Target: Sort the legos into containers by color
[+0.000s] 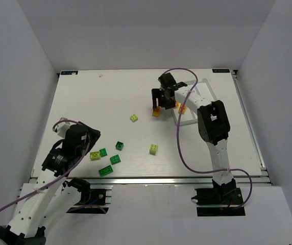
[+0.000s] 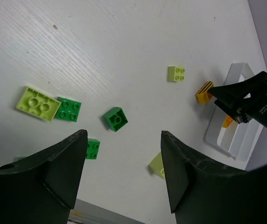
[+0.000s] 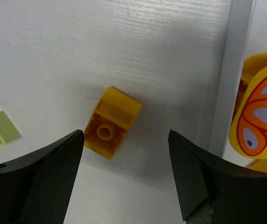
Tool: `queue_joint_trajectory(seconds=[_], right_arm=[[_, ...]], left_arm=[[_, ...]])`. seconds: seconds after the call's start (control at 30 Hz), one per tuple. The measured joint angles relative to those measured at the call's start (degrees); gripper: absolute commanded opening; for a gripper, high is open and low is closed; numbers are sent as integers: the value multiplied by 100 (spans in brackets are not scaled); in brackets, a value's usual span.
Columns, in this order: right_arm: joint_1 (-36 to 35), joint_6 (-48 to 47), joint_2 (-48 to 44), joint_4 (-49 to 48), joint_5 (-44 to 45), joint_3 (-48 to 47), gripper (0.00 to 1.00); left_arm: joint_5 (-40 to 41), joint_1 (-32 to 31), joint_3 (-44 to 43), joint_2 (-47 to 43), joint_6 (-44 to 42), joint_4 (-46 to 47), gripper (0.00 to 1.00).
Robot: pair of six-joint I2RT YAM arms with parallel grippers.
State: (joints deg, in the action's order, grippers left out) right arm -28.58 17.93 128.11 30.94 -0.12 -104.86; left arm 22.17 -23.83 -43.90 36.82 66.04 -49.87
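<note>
The right end effector (image 3: 126, 135) hangs with its jaws spread wide and nothing between them, over a single orange lego (image 3: 111, 122) that lies on the desk (image 1: 84, 102) just beside the outer rim of the white tray (image 3: 229, 79), outside it. The lego seems tipped onto its side, though the close view leaves that uncertain. Inside the tray sits a yellow piece with a printed butterfly (image 3: 259, 116). The left end effector (image 2: 124, 133) is likewise wide apart and empty, raised above the near left part of the desk. Below it lie four dark green legos (image 2: 115, 118) and a flat yellow-green lego (image 2: 38, 103) touching one of them; two more yellow-green legos (image 1: 134, 118) lie farther toward the middle, well apart from the tray.
</note>
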Motion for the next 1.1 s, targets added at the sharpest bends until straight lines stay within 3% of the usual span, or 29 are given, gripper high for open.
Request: queue_joint_trajectory(seconds=[0.27,0.37,0.5,0.77,0.97,1.1], right_arm=[[-46,264,212,37,39,-17,74],[-81,295,234,7,26,-31,60],[-83,264,271,-44,-105,-31,34],[-42,-190,273,-107,-376,-31,4],[105,-1029,-269,-155,-317,184,3],[422,-1491,-975,-289,-116,361,4]], left_arm=[[114,0,0,-197,361,-839,74],[142,0,9,-214,549,-1123,74],[142,0,179,-214,826,-1392,74],[118,0,780,-260,1255,-1491,73],[94,0,1126,-162,1451,-1344,76],[94,0,1233,149,1513,-1180,83]])
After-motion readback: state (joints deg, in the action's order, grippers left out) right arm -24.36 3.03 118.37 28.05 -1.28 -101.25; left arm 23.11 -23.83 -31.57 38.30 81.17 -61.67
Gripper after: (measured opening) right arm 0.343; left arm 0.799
